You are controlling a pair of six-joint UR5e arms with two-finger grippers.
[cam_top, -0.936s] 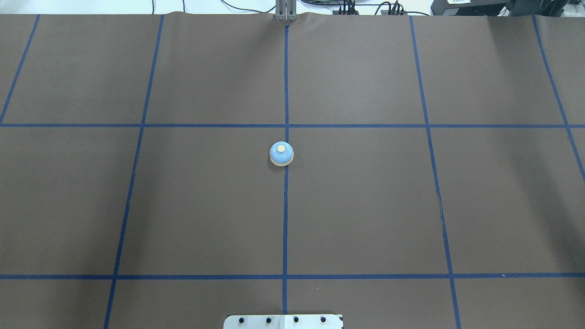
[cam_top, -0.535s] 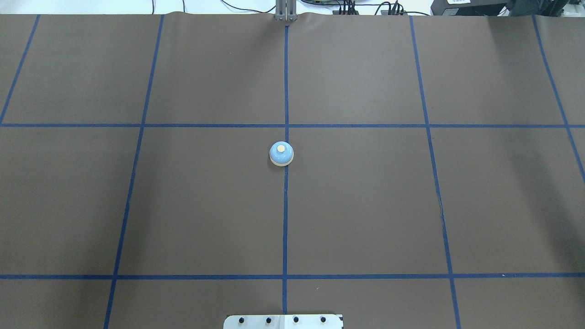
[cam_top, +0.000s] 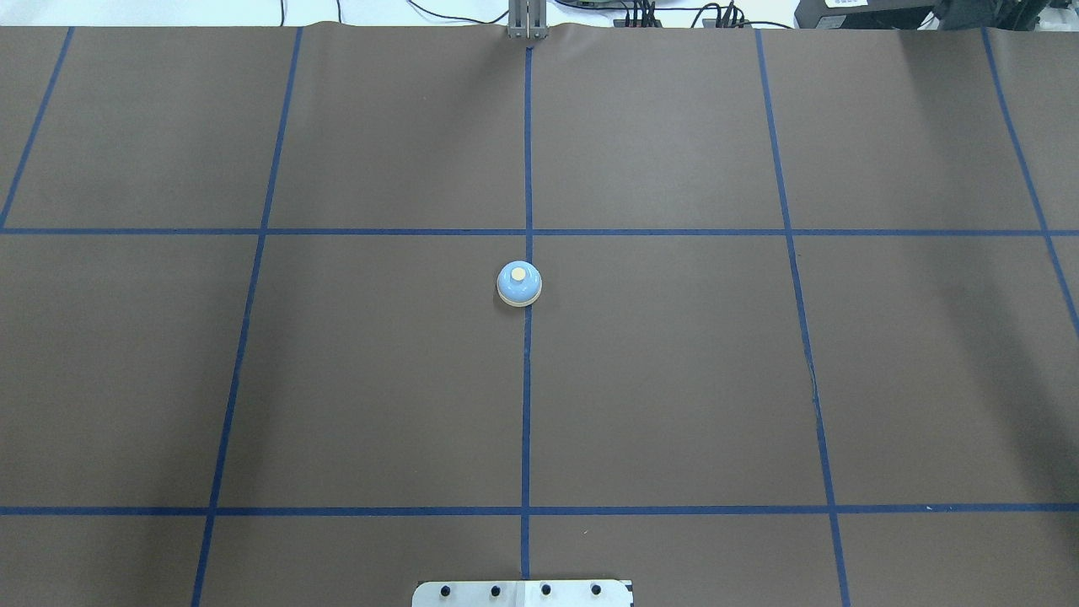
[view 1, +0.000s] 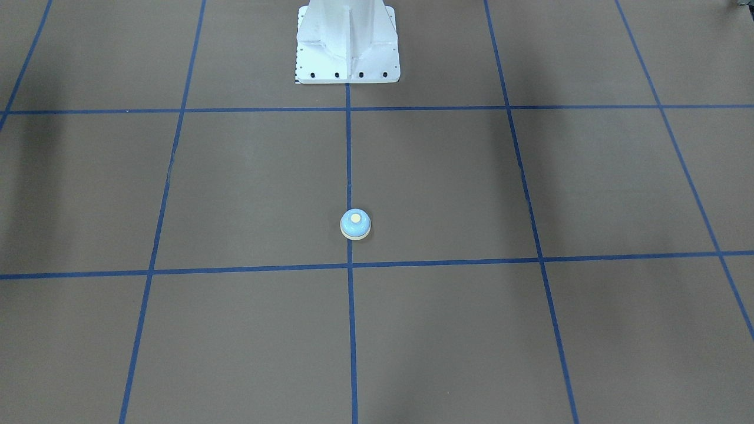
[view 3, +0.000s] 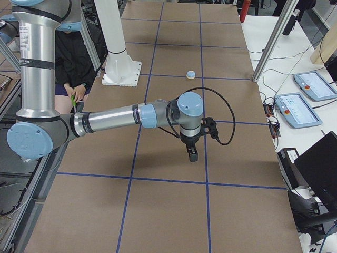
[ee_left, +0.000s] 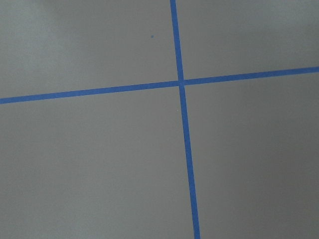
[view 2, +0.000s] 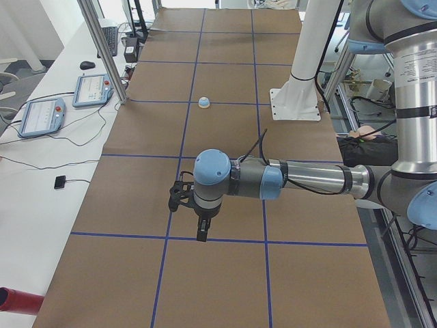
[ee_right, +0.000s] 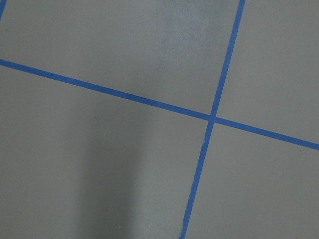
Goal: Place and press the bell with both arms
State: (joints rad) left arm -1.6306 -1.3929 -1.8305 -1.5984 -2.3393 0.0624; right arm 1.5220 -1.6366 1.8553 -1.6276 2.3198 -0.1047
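Note:
The small light-blue bell (cam_top: pixel 519 283) with a cream button stands alone on the centre blue tape line of the brown mat. It also shows in the front view (view 1: pixel 356 224), far off in the left view (view 2: pixel 204 102) and in the right view (view 3: pixel 191 74). My left gripper (view 2: pixel 201 232) hangs above the mat near the table's left end, far from the bell. My right gripper (view 3: pixel 192 154) hangs above the mat near the right end, also far from it. Neither shows in the overhead or front views, so I cannot tell if they are open or shut. Both wrist views show only mat and tape.
The white bolted pedestal (view 1: pixel 347 41) stands at the robot's side of the table, also visible in the overhead view (cam_top: pixel 523 593). Teach pendants (view 2: pixel 42 116) and cables lie beyond the far edge. A metal post (view 2: pixel 102 48) stands at that edge. A person (view 3: pixel 71 63) sits behind the robot.

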